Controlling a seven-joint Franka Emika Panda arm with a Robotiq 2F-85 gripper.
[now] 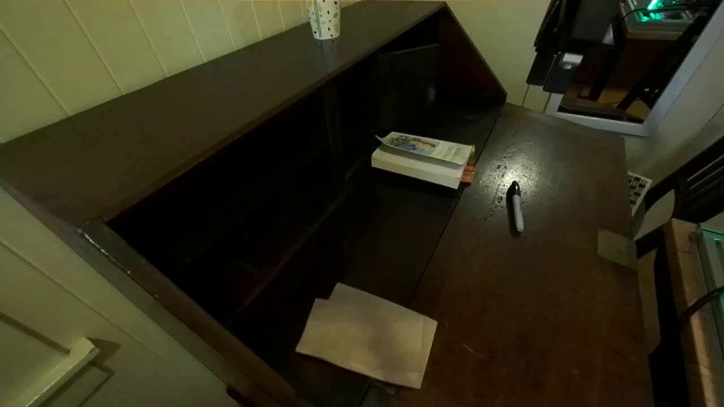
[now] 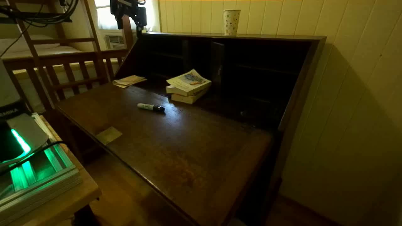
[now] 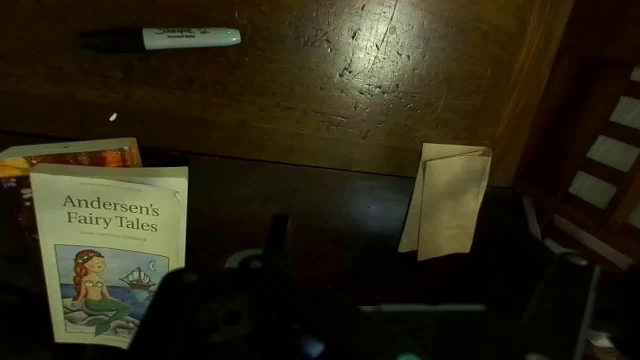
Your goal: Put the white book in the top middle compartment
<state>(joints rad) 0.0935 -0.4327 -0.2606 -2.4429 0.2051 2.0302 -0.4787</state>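
Your claw (image 2: pixel 130 26) hangs high above the surface (image 2: pixel 176 147), over its middle part, well in from the end edge by the slatted bed rails (image 2: pixel 73 57). Its two fingers stand apart with a visible gap between them, and you have it well away from the books.

The white book (image 3: pixel 112 255) lies on top of a colourful-covered book (image 3: pixel 100 159), close to the back edge of the surface and roughly halfway along it. In your wrist view you can read "Andersen's Fairy Tales" above a picture of a mermaid and a ship. The pair is stacked out of line, so you see some of the orange and dark cover below, and the white one's front cover lifts from its pages.

Behind the back edge, the top middle compartment (image 2: pixel 200 52) is in deep shadow; you cannot make out its inside. A small door (image 2: pixel 218 62) stands swung out beside it.

Between the books and the front edge you have a marker (image 2: pixel 150 107), black cap pointing away from the bed rails. Folded brown paper (image 3: pixel 450 205) lies near the back corner on the bed-rail side. A pale plate (image 2: pixel 109 135) sits at the front edge, and a spotted cup (image 2: pixel 231 22) stands upright on the top board (image 1: pixel 209 102).
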